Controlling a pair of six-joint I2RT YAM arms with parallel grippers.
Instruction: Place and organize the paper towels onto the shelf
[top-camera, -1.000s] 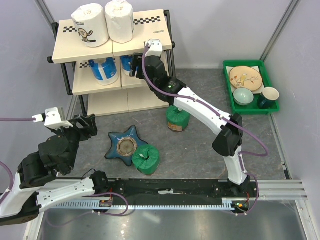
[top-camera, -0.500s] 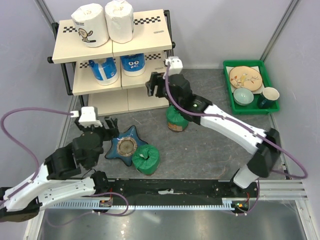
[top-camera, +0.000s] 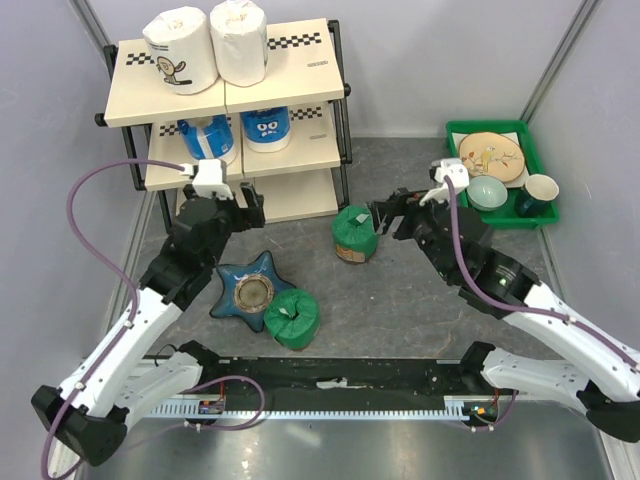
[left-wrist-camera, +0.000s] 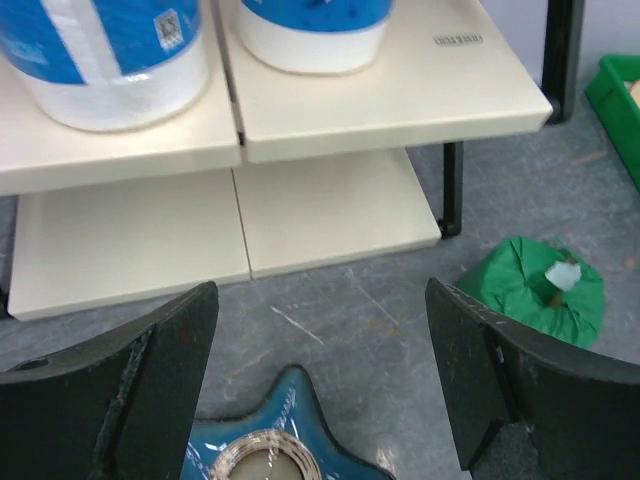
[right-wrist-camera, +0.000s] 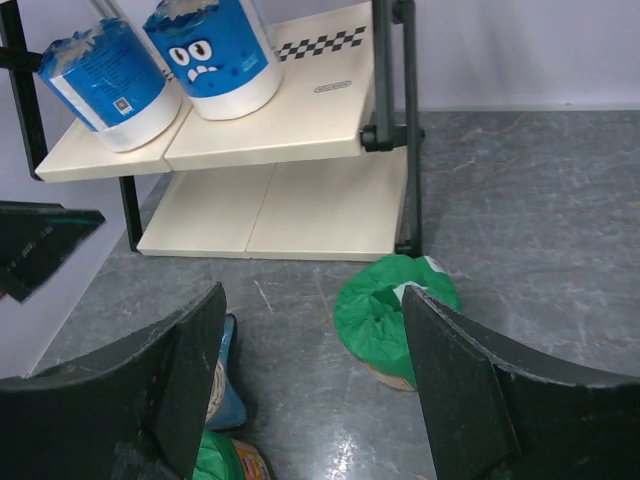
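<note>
The shelf (top-camera: 300, 60) stands at the back left. Two white paper towels (top-camera: 180, 50) (top-camera: 238, 40) stand on its top tier and two blue ones (top-camera: 210, 138) (top-camera: 266, 125) on the middle tier. One green roll (top-camera: 354, 235) stands on the floor by the shelf's right leg. The other green roll (top-camera: 292, 318) sits beside the blue star dish (top-camera: 248, 285). My left gripper (top-camera: 252, 207) is open and empty above the floor before the bottom tier (left-wrist-camera: 330, 200). My right gripper (top-camera: 390, 218) is open and empty just right of the upright green roll (right-wrist-camera: 390, 315).
A green tray (top-camera: 455, 180) with a plate, bowl and cup stands at the back right. The shelf's black posts (right-wrist-camera: 405, 130) stand just behind the upright green roll. Grey walls close in on both sides.
My right gripper left a blue roll on the middle tier and drew back right, still well above the floor. My left arm swung forward toward the shelf's bottom tier.
</note>
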